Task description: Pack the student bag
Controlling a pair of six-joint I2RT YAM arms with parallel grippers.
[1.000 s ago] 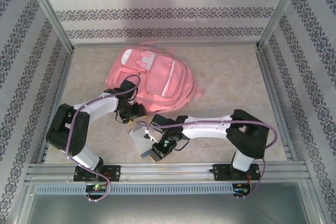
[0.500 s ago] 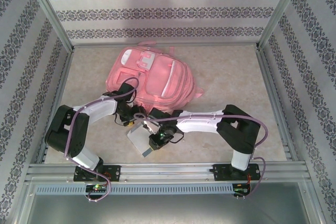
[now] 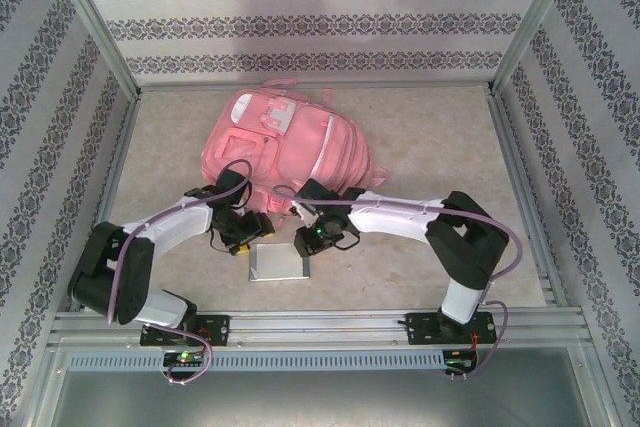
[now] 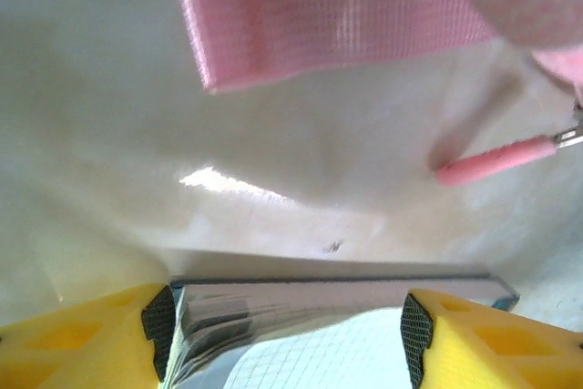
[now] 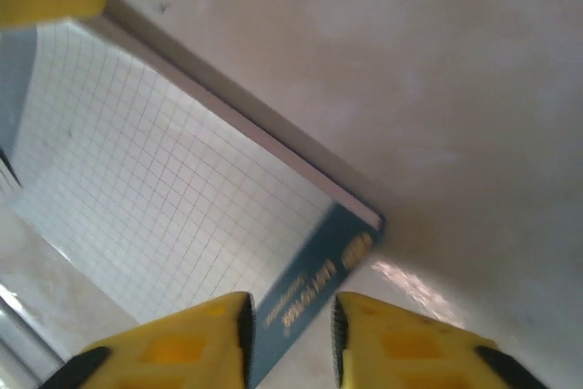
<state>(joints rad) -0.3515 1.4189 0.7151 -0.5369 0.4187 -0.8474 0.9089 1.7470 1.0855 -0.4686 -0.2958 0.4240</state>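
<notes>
Item: student bag [image 3: 285,142], pink, lying flat at the far middle of the table [image 3: 430,147], front pockets up; whether any pocket stands open is hard to read from above. Item: notebook [image 3: 278,262], grid-ruled cover with a blue spine band, flat on the table just near of the bag, between your two arms. Item: left gripper [image 4: 285,316], fingers spread wide and straddling the book's far edge, with a pink strap [image 4: 319,15] and a zip pull [image 4: 496,159] lying just beyond; nothing held. Item: right gripper [image 5: 289,312], fingers only narrowly parted over the blue spine corner (whether the pads touch it you cannot tell from here). Step in hand, by my reading: getting a hold on the notebook so it can go into the bag; the packing of this item is not yet begun. Next move calls for one firm pinch on a book edge, so you will likely need to tip or slide an edge free of the table first. It also calls for the other arm to hold a bag opening wide, since the soft fabric will probably sag shut.
</notes>
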